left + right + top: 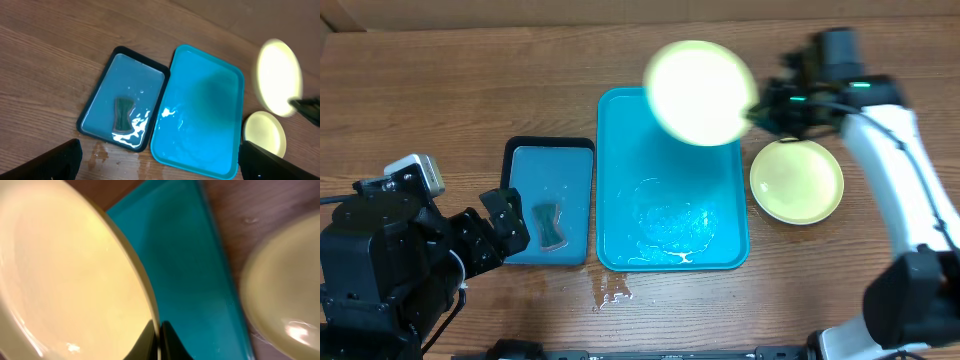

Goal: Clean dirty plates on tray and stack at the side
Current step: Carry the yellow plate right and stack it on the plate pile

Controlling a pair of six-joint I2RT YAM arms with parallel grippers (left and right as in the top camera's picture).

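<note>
A yellow-green rimmed plate [698, 92] is held raised over the far right corner of the turquoise tray [625, 150]. It is pinched at its right edge by the right hand [760, 108], and in the wrist view the fingers [150, 341] are seen clenched on the thin rim. A second plate [797, 180] of the same colour rests on the tabletop [440, 100] just beside the tray's right rim. It lies to the right of the held plate and nearer the robot. That offset is judged to govern the coming move: the held plate would need to be carried right and back towards the robot, then lowered squarely onto the resting one. No long axis has to be matched, since both plates are round, so only the centres need aligning. The right arm is by far the nearer. A third plate cannot be made out.

The plates appear to be smooth, glossy plastic, shallow, with pale centres and raised lips. The held one is blurred, so smudges cannot be judged. The tray is bare of plates and filmed with water, and a small puddle [613, 292] is seen on the wood-grain tabletop at its near edge. The left hand [510, 228] is spread wide and empty beside a smaller black-rimmed tray [525, 165], in which a dark sponge [551, 224] lies in shallow water.
</note>
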